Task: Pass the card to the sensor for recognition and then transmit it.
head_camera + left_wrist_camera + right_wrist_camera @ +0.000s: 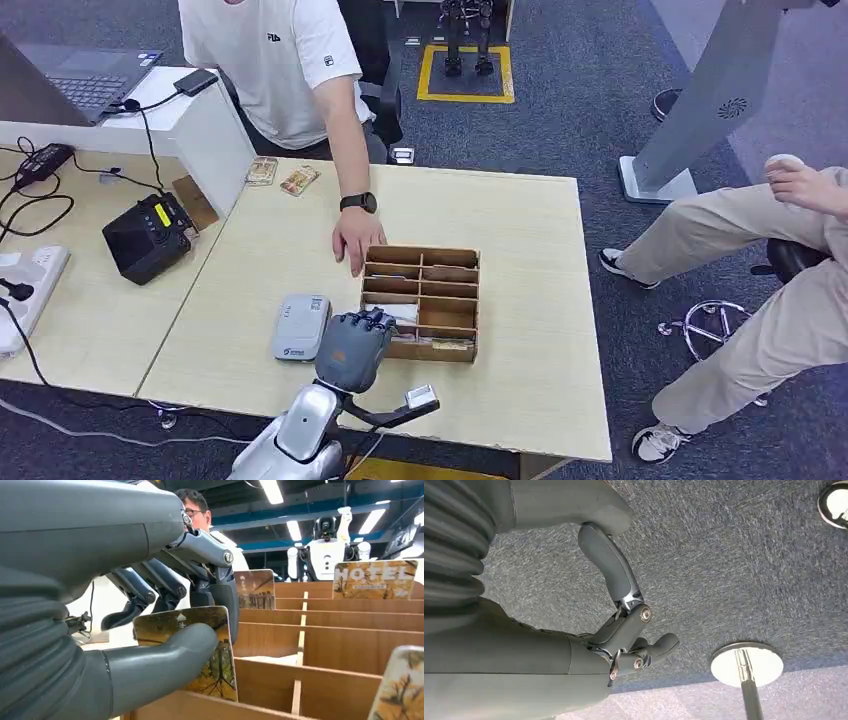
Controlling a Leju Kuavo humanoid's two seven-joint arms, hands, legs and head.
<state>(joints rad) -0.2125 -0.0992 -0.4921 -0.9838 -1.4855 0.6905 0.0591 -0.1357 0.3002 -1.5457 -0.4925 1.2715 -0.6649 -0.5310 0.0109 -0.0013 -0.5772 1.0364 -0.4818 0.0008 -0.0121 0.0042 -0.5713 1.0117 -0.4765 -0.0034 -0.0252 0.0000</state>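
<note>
A wooden card box [447, 302] with several slots stands in the middle of the table. My left hand [352, 349] reaches into its near-left corner. In the left wrist view the thumb [160, 660] presses a yellow-brown card [216, 668] against the fingers [220, 595] behind it, with the card still standing in its slot. More cards [375, 579] stand in other slots. The grey-white sensor [301, 327] lies flat just left of the box and my hand. My right hand [624, 625] hangs over the carpet, fingers loosely apart and holding nothing.
A person in a white shirt rests a hand [356, 240] at the box's far-left corner. A black device [148, 237], cables and a power strip [25, 290] sit on the left table. Another person's legs [740, 290] are at the right. A chrome stool base [747, 664] stands near my right hand.
</note>
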